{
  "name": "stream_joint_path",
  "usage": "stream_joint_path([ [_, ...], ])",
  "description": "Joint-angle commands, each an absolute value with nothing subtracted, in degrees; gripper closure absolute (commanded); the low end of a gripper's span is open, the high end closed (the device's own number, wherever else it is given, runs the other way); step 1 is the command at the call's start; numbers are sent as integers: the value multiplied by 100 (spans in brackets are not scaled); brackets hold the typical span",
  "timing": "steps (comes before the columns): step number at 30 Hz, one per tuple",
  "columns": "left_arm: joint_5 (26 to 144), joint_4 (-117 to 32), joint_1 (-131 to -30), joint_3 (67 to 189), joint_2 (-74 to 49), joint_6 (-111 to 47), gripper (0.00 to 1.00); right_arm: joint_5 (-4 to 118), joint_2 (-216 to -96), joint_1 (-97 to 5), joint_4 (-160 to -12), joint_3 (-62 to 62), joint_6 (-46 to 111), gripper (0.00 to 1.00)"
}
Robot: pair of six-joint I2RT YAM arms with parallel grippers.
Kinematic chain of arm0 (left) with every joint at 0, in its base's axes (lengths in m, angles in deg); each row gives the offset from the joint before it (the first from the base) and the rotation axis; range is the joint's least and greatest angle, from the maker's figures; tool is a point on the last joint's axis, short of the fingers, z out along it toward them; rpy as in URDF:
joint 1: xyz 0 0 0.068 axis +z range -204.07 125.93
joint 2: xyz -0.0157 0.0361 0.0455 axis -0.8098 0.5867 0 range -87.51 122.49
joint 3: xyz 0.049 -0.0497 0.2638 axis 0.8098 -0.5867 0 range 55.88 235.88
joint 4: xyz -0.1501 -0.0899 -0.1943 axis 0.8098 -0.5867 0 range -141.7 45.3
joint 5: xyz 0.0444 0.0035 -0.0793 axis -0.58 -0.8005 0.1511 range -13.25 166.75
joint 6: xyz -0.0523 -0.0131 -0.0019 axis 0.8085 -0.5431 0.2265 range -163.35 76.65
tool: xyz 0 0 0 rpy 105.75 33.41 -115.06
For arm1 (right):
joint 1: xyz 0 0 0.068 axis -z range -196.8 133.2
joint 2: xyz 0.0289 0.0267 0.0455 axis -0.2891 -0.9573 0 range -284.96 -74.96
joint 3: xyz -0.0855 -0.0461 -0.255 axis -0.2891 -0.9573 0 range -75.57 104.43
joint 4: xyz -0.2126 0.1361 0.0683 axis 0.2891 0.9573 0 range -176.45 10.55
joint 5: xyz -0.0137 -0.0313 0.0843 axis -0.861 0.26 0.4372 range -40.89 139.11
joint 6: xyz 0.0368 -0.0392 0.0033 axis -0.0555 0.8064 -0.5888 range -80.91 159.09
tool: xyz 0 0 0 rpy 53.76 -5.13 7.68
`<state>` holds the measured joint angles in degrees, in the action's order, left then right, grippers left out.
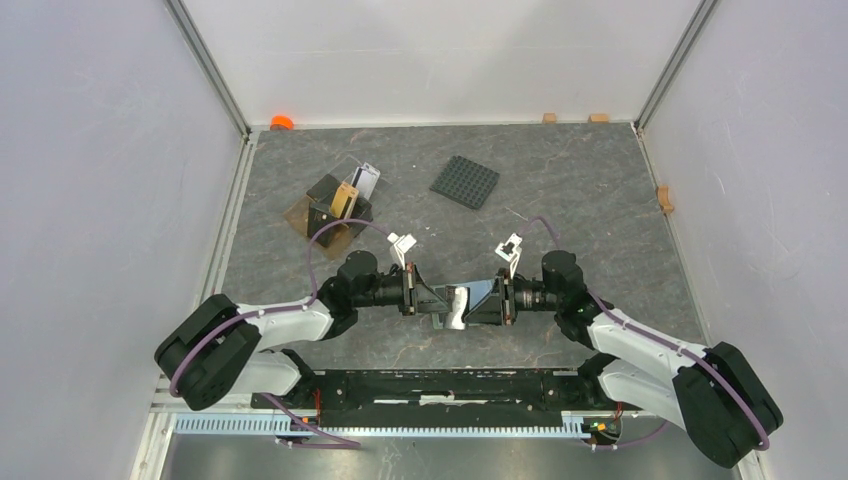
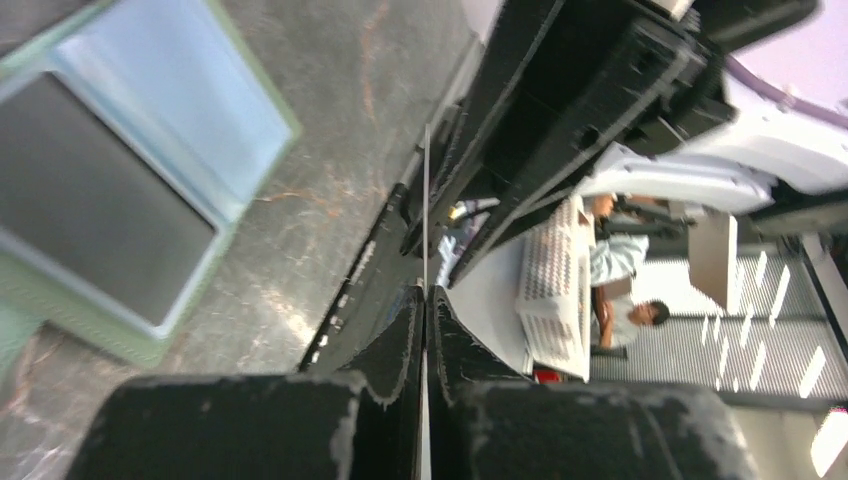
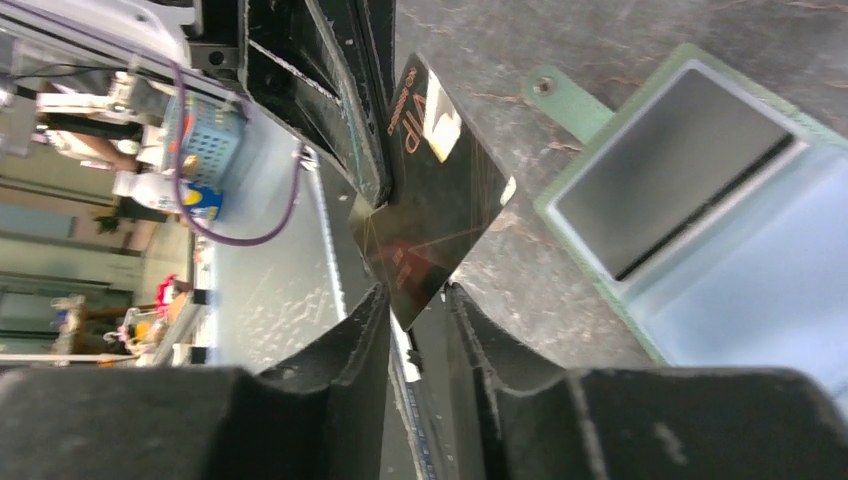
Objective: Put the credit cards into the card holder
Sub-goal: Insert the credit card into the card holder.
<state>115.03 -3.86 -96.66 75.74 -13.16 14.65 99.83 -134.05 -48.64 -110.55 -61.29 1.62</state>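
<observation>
Both arms reach inward from the near edge and meet nose to nose over the near centre of the tabletop (image 1: 580, 200). The left arm (image 1: 290, 320) lies low and extends to the right with its wrist level. The right arm (image 1: 640, 340) mirrors it, extending to the left. The left jaws are closed on a black card (image 3: 440, 200), clamping it at one edge. In the left wrist view the card appears edge-on as a thin line between the pressed fingertips. The card is held clear of the tabletop, with one corner pointing toward the right arm. The right jaws are parted, and that corner lies in the gap between them; contact with either finger cannot be determined. The card holder (image 3: 740, 290) lies open and flat on the tabletop below the meeting point, with its light blue lining and dark pocket facing up. Further cards (image 1: 345, 198) stand in a brown tray (image 1: 300, 215) at the far left. A black studded plate (image 1: 465, 182) lies far of centre, well apart from both arms.
</observation>
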Motion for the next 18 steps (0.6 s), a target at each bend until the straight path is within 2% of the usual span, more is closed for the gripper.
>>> stream_joint_path([
  [1,10531,-1116,-9688,7691,-1321,1526,98,9211,-13344,-4808,-10110,-5679,754,64],
  [5,10069,-1293,-9690,7680,-1019,1963,98,8051,-13174,-4723,-9236,-5533,1251,44],
  [7,9998,-1191,-9696,7706,-803,2132,98,7477,-13096,-4714,-8914,-5511,1429,40],
  [18,10085,-111,-9732,7738,489,2710,98,7243,-13476,-4176,-9010,-5941,1565,39],
])
